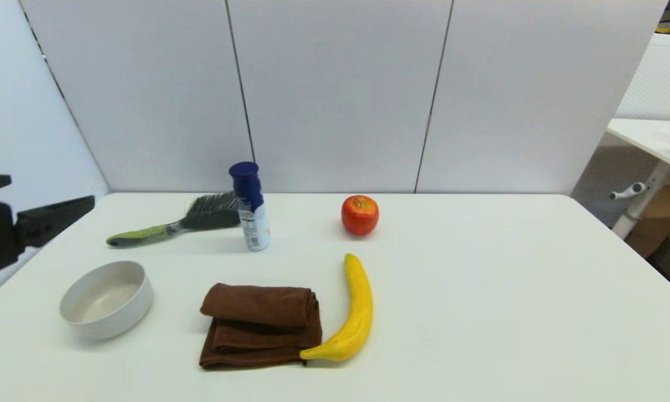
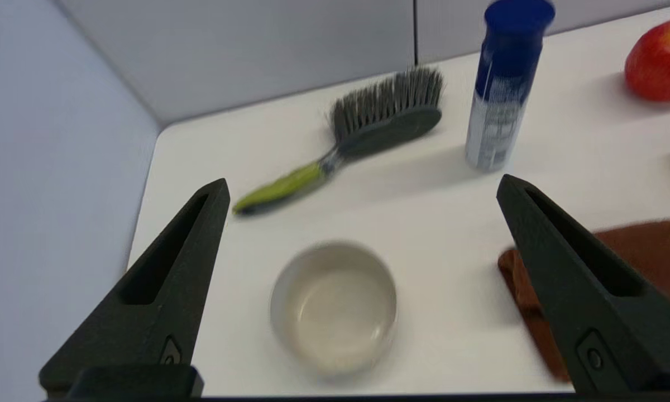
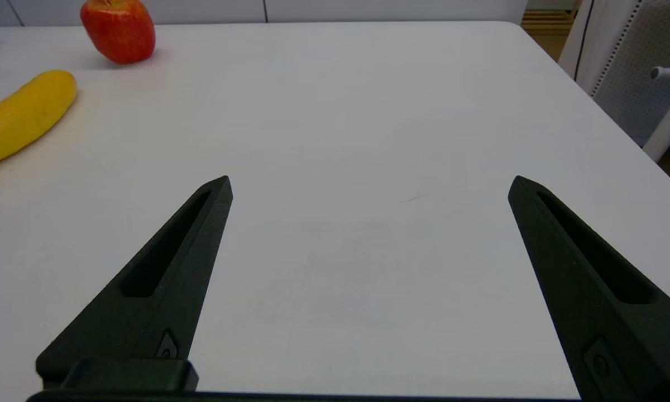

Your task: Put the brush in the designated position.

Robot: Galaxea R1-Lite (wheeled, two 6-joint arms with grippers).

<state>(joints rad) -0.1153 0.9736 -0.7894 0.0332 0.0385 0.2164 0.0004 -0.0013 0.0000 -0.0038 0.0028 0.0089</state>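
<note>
The brush (image 1: 178, 223) lies flat at the back left of the white table (image 1: 480, 307), lime-green handle pointing left and dark bristles toward the wall. Its head rests right beside a blue-capped bottle (image 1: 249, 206). My left gripper (image 1: 50, 190) hovers open at the table's left edge, empty and well short of the brush. Seen from the left wrist, the brush (image 2: 368, 131) lies beyond the open left gripper (image 2: 363, 180), past a bowl (image 2: 335, 307). My right gripper (image 3: 371, 178) is open and empty over bare table on the right side, outside the head view.
A grey-white bowl (image 1: 107, 298) sits front left. A folded brown cloth (image 1: 262, 326) and a banana (image 1: 354, 312) lie front centre. A red apple (image 1: 360, 215) stands behind them. Wall panels close the back and left; another desk stands far right.
</note>
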